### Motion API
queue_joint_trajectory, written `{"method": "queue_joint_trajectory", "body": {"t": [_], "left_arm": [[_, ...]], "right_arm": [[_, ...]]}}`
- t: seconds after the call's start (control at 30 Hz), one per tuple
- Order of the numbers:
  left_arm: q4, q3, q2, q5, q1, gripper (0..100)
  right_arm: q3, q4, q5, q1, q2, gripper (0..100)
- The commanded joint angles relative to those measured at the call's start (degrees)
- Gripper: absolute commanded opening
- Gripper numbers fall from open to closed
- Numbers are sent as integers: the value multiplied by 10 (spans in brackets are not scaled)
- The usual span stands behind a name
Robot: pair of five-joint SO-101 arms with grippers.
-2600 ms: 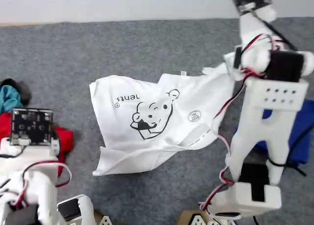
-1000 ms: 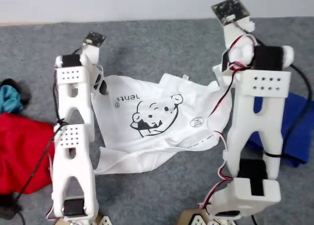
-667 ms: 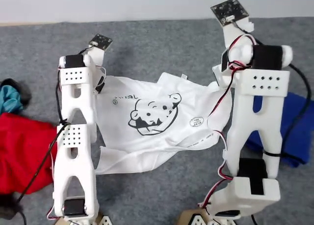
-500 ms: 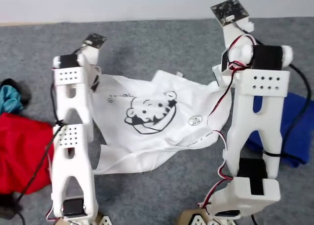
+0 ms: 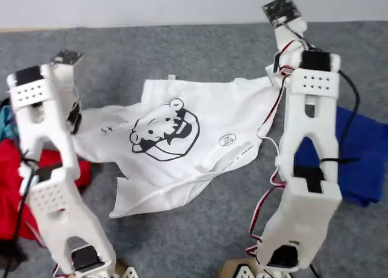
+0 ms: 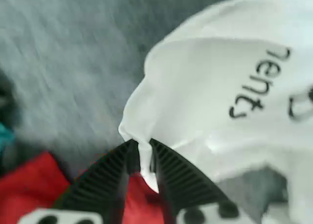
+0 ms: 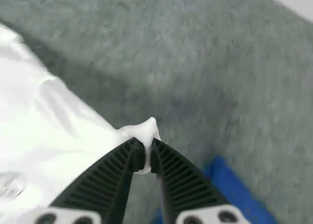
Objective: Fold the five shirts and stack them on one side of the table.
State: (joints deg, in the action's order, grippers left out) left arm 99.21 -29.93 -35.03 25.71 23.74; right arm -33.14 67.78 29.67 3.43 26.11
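Left gripper (image 6: 142, 149) and right gripper (image 7: 145, 151) are each clamped on a corner of the white bear shirt (image 5: 200, 150), which is spread mid-table between them. I'd pull evenly and lay it down taut so nothing bunches before folding.

A robotics lab is showing itself here: a white plastic left arm (image 5: 45, 138) and right arm (image 5: 309, 126), trailing bare red and black wires (image 5: 260, 208), are standing at the near edge of a grey carpeted table (image 5: 200, 47), which is meeting a plain pale wall (image 5: 151, 5) along its far edge.
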Motion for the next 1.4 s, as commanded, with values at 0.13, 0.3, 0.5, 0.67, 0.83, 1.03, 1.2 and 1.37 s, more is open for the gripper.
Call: {"method": "queue_joint_trajectory", "body": {"t": [0.13,0.3,0.5,0.67,0.83,1.03,1.2,1.37], "left_arm": [[-26,139,140,31,82,4],[-33,150,142,34,122,4],[-47,154,142,35,123,4],[-54,154,142,33,123,4],[-78,155,142,32,123,4],[-105,154,135,-5,130,4],[-106,154,112,-25,143,4],[-110,153,90,-25,150,4]], "right_arm": [[-9,-182,18,-28,39,9],[-10,-161,-9,-44,38,18],[-68,7,-61,-51,38,188],[-172,181,-77,-58,39,229],[-269,344,-63,-102,39,227],[-242,352,-22,-159,-7,226],[-86,352,-2,-233,-101,226],[82,351,14,-341,-188,226]]}}
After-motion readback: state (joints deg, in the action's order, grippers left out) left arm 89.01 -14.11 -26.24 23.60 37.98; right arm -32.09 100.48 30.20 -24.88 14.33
